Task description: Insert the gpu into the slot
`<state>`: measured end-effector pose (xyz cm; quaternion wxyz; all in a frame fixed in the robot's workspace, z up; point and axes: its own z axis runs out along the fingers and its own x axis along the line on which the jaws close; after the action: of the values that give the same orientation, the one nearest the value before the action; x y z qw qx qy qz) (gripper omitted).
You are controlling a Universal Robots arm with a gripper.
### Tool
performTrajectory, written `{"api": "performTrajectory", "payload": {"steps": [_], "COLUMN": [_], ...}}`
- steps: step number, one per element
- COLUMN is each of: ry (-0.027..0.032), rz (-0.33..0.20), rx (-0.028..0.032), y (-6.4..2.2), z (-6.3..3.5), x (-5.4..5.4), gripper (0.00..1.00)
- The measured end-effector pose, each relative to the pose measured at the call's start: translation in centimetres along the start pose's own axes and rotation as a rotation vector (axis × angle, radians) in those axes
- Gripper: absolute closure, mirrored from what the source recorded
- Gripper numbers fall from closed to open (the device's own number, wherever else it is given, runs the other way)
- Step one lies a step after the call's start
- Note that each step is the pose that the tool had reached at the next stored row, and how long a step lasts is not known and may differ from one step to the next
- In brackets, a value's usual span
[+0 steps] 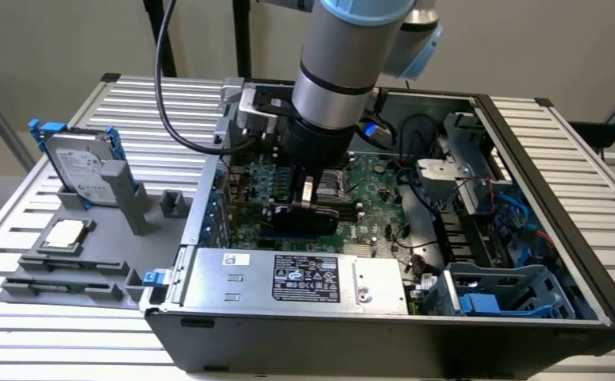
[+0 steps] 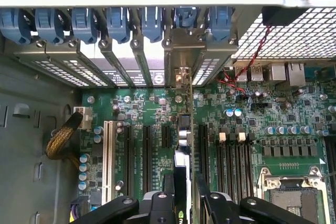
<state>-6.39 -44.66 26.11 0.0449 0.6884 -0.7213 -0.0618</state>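
- The gpu stands on edge between the fingers of my tool, which are clenched against its two faces.
- It sits low over the green motherboard, with black slots running alongside it on either side.
- I cannot tell whether its lower edge is seated.
- In the exterior view, I am reaching into the open computer case, which lies on the slatted worktop.

The tool grips a thin black graphics card, seen edge-on and upright over the green circuit board. Ahead of the tool, a metal end plate sits among blue clips. To one side lie yellow wires, to the other the processor socket.
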Motion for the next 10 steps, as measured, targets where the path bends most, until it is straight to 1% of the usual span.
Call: {"api": "performTrajectory", "payload": {"steps": [10], "ry": [0.0003], "rz": [0.000], "rx": [-0.0028], "y": [-0.27], "z": [0.27], "x": [0.15], "gripper": [0.74]}}
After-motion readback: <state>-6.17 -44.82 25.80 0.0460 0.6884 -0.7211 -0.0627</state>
